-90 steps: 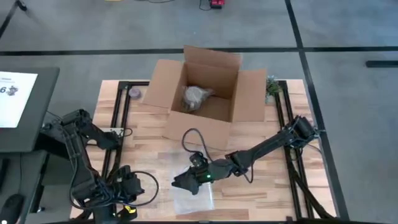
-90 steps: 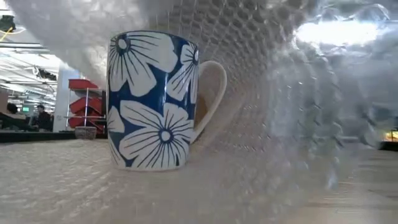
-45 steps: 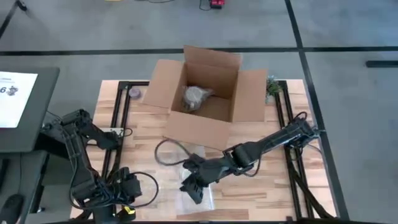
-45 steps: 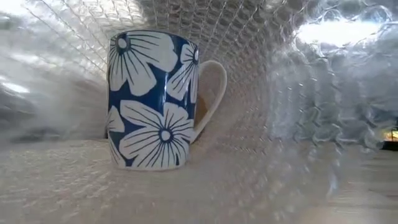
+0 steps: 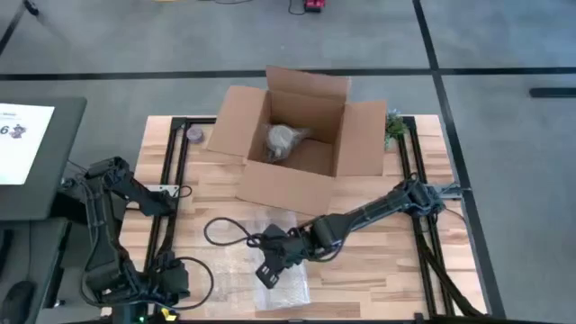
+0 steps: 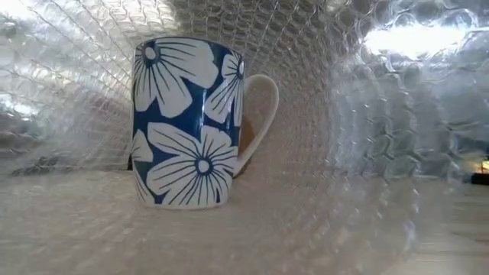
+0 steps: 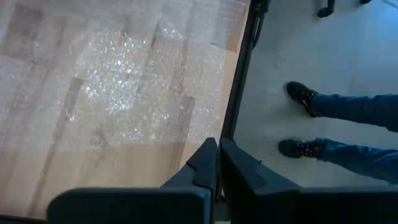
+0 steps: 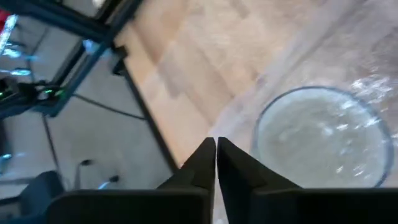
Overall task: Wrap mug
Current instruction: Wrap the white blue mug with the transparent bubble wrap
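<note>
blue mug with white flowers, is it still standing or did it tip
Upright. In the low view the blue ceramic mug with white flowers stands on its base, handle to the side, with clear bubble wrap arching over it.

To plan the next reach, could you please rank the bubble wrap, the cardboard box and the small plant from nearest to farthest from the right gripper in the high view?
From the right gripper:
1. Bubble wrap, directly beneath it at the table's near edge.
2. Cardboard box, at the table's far middle.
3. Small plant, by the far right corner.

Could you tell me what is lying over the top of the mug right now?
Bubble wrap arches over and behind the mug, drawn across by the right gripper. The wrap hides the room behind it; the mug's inside is not visible.
</note>
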Controlling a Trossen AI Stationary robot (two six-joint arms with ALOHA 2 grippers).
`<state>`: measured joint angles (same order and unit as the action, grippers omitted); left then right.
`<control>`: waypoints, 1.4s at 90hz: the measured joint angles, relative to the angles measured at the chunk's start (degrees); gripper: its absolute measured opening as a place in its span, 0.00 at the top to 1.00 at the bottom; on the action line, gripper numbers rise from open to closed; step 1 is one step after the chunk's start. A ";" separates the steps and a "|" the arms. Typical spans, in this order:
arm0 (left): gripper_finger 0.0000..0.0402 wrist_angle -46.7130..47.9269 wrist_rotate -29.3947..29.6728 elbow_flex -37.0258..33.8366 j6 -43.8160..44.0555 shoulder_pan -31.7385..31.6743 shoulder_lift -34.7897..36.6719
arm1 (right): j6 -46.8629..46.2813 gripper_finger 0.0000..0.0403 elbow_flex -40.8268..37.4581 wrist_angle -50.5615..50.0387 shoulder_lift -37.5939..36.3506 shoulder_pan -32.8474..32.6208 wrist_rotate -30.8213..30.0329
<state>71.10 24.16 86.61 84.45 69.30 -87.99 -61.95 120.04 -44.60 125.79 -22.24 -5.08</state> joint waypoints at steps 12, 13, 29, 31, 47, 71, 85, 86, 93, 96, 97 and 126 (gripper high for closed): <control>1.00 0.04 0.20 0.00 0.38 0.11 0.00 | -0.28 1.00 -0.06 -3.33 1.67 0.73 -0.13; 1.00 0.07 0.20 0.00 0.37 0.11 0.00 | -0.34 1.00 -0.01 -3.46 1.74 0.78 -0.07; 1.00 0.11 0.78 0.00 0.27 0.11 0.00 | 0.35 1.00 0.01 -6.60 3.82 1.05 0.57; 1.00 0.11 0.93 0.00 0.27 0.11 0.02 | 0.52 1.00 -0.03 -7.40 3.96 1.07 0.57; 1.00 0.12 2.95 0.00 0.28 0.11 0.02 | 1.05 1.00 -0.05 -10.02 5.83 1.53 0.90; 1.00 0.17 3.76 -0.01 0.29 0.02 0.02 | 2.45 1.00 0.01 -9.23 7.56 2.56 2.36; 1.00 0.17 3.76 0.00 0.26 0.01 0.02 | 2.67 1.00 3.33 -13.79 7.05 2.81 3.46; 1.00 0.17 3.76 0.00 0.27 0.00 0.02 | 2.67 1.00 3.78 -14.16 7.01 2.84 3.73; 1.00 0.10 3.76 0.00 0.34 0.00 0.02 | 2.95 1.00 6.90 -17.48 6.82 2.92 5.02; 1.00 0.08 3.76 0.00 0.27 0.00 0.02 | 3.32 1.00 8.23 -18.67 6.81 2.95 5.35; 1.00 0.08 3.74 0.00 0.25 0.00 0.02 | 3.33 1.00 8.54 -18.79 6.79 2.95 5.36; 1.00 0.10 3.70 0.00 -0.51 0.00 0.02 | 2.58 1.00 11.75 -18.06 7.54 2.79 5.22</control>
<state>71.20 27.86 86.61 83.94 69.30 -87.96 -59.38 131.79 -62.66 133.33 -19.46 0.13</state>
